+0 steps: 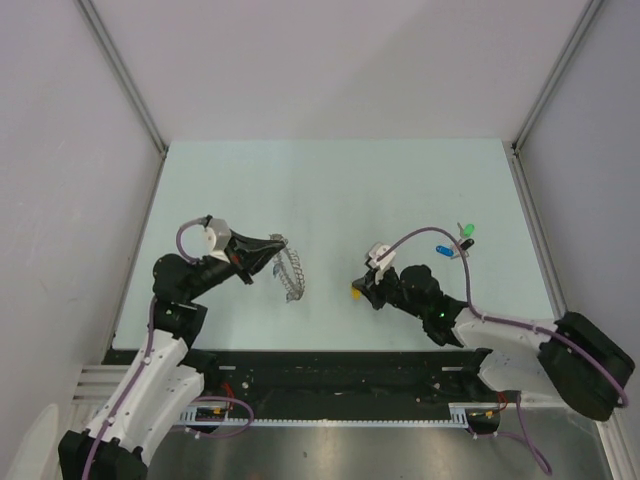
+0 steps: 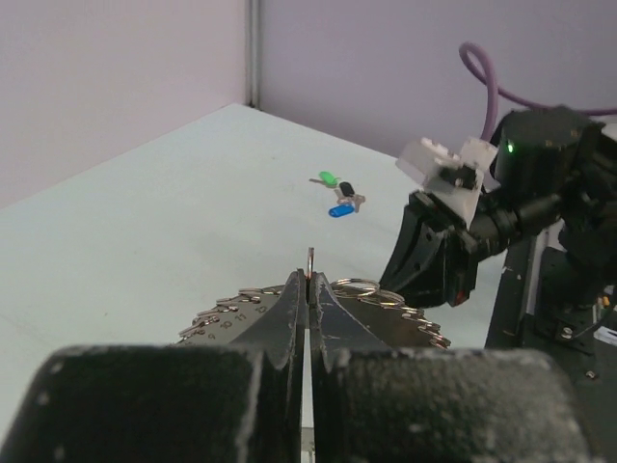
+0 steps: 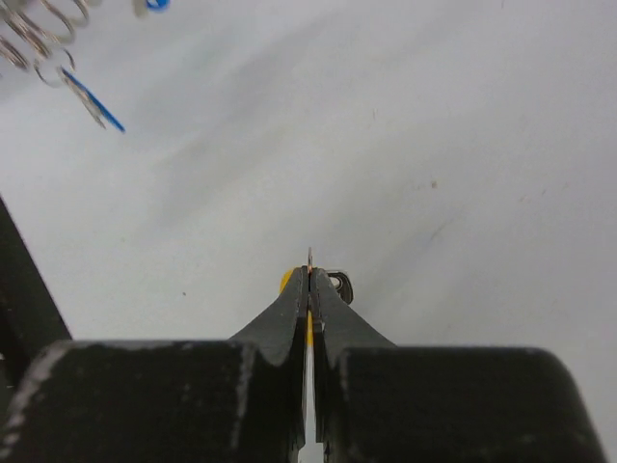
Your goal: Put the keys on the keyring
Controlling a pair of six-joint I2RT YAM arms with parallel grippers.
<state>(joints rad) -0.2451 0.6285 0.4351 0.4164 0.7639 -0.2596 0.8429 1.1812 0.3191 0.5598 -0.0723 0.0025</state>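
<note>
My left pincer (image 1: 276,249) is pressed shut on the rim of the keyring (image 1: 291,270), which tilts up on edge over the worktop (image 1: 330,190); right of the keyring, my right pincer (image 1: 360,292) is pinched closed on the yellow key (image 1: 355,294), low by the worktop; farther right of the keyring, well apart from it, the blue key (image 1: 443,250), black key (image 2: 347,189) and green key (image 1: 466,232) lie close together.
</note>
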